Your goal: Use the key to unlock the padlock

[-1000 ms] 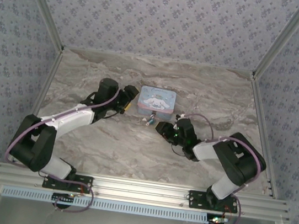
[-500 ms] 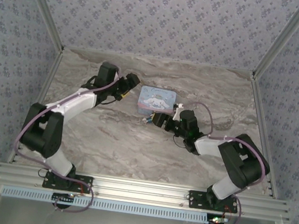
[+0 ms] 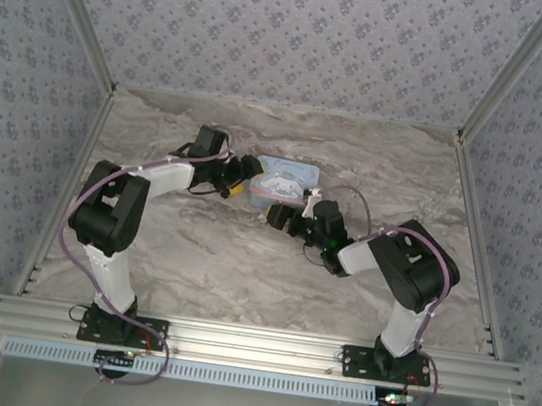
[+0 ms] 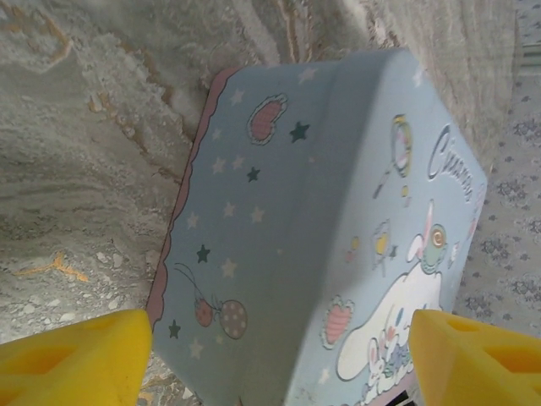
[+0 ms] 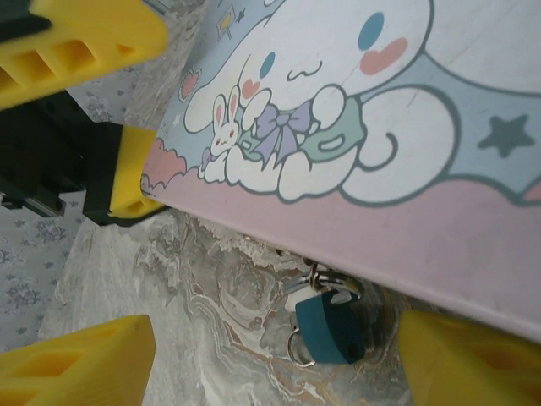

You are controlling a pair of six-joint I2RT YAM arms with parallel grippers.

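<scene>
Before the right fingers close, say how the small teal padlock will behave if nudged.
The small teal padlock probably pivots rather than slides: its silver shackle looks hooked to the light-blue cartoon tin. Its smooth, rounded body may slip; pulling could drag the tin.

One tin (image 3: 285, 179); one padlock (image 5: 331, 330); two tools, left tool (image 3: 243, 178) and right tool (image 3: 278, 216); one marble table (image 3: 202, 259).

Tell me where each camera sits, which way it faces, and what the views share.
Top external: above and behind the robot, looking down on the table; left gripper and right gripper sit beside the tin.
Left wrist: faces the tin's side between its yellow fingers.
Right wrist: faces the padlock at the tin's edge, own fingers low in frame.
Shared: all three show the tin.
</scene>
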